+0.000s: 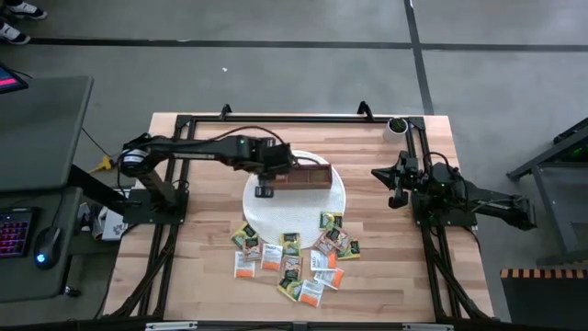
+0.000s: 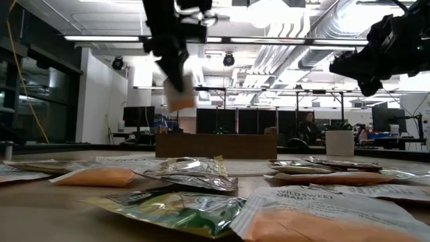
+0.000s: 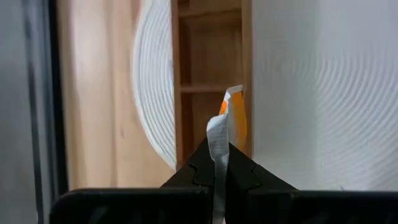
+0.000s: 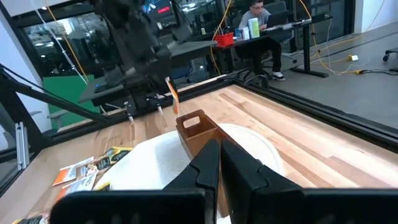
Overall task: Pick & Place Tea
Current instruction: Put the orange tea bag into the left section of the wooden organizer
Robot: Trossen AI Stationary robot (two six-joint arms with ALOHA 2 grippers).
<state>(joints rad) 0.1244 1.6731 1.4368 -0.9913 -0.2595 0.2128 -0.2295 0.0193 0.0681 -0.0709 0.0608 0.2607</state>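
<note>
— Many tea packets [image 1: 294, 262] lie scattered on the near part of the table [image 1: 202, 276], green, orange and white, several overlapping. What sits past them?

— A white round mat [image 1: 276, 216], and on its far part a wooden box [image 1: 308, 175] with compartments, lying crosswise.

— And the arms?

— The left tool [image 1: 265, 190] hangs above the mat just beside the box's left end, jaws clamped on one orange packet [image 3: 235, 121]. The left wrist view shows that packet edge-on between the fingers, over the box's rim, with open compartments behind it. In the low view the packet [image 2: 180, 101] dangles clear above the box.

— The right one?

— The right tool [image 1: 393, 200] waits raised at the table's right side, well apart from the heap, jaws closed and holding nothing. Beyond the table, a person sits at a desk.
</note>
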